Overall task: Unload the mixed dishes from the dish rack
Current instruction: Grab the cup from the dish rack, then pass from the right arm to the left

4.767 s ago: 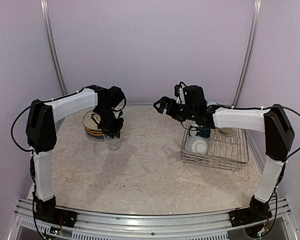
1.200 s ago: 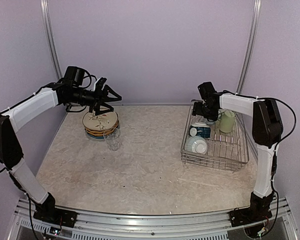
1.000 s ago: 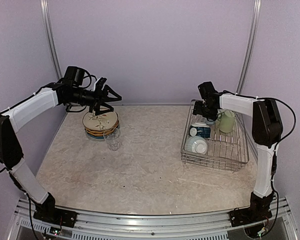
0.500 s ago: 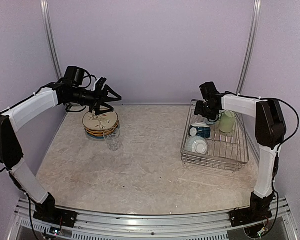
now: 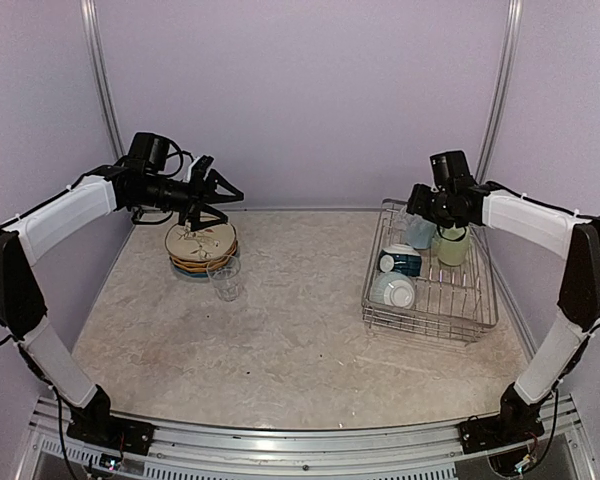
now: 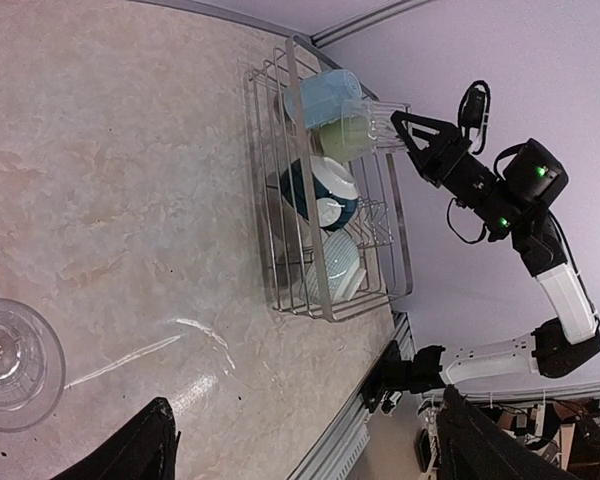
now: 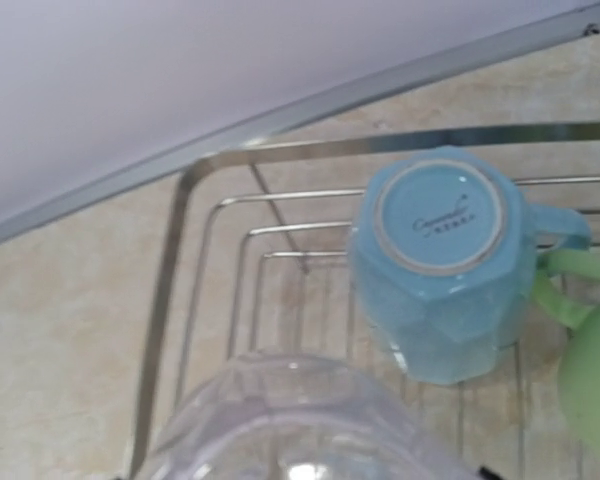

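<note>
- The dish rack (image 5: 420, 325) holds an upturned light blue mug (image 7: 440, 260), a pale green mug (image 5: 453, 243) and teal-and-white bowls (image 5: 400, 263).
- The right gripper (image 6: 408, 138) clamps a clear tumbler (image 7: 300, 420) above it.
- The left gripper (image 5: 230, 207) gapes, empty.

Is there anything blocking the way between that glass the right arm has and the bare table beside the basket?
Nothing visible does. The right gripper holds the glass tumbler over the dish rack; leftward, bare table stretches to the other tumbler and the plates.
</note>
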`<state>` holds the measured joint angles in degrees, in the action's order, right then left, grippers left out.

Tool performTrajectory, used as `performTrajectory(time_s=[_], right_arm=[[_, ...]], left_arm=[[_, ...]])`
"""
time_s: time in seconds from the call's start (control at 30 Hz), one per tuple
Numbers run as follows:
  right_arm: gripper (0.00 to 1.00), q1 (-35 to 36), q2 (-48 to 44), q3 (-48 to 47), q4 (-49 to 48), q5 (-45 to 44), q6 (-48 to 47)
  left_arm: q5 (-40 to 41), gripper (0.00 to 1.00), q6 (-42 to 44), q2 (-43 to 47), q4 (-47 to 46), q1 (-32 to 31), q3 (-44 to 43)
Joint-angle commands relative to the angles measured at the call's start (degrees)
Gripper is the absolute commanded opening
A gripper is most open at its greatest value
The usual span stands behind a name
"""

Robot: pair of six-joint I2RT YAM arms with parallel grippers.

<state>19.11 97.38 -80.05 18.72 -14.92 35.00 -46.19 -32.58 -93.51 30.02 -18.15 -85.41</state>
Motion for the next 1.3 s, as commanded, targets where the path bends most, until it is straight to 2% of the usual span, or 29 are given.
performTrajectory(time_s=[0.0,0.2,0.37,0.57,0.9,1.27], right_arm=[[0.16,0.0,-5.9,5.4,-9.0,4.7,1.2],[0.05,0.6,-8.4,8.8,-21.9,16.9,4.0],[0.01,3.5,-7.2,8.3,-29.5,22.5,5.4],[0.0,7.5,-0.3,7.0,-43.0,33.8,9.8],[0.0,15.7,12.1,-0.9,-55.3,40.2,11.2],[0.0,19.6,20.2,-6.9,-60.5,44.8,13.7]], left_arm=[[-1.8,0.85,-1.2,0.7,-1.0,-0.1,0.6],[-4.1,0.85,-2.9,0.5,-2.7,0.5,1.3],[-7.3,0.84,-5.0,0.4,-5.5,1.6,2.4],[-15.2,0.84,-12.9,-0.2,-15.7,3.7,5.9],[-25.5,0.84,-28.5,-4.5,-36.4,5.7,10.9],[-28.3,0.79,-36.0,-6.4,-46.2,6.3,13.1]])
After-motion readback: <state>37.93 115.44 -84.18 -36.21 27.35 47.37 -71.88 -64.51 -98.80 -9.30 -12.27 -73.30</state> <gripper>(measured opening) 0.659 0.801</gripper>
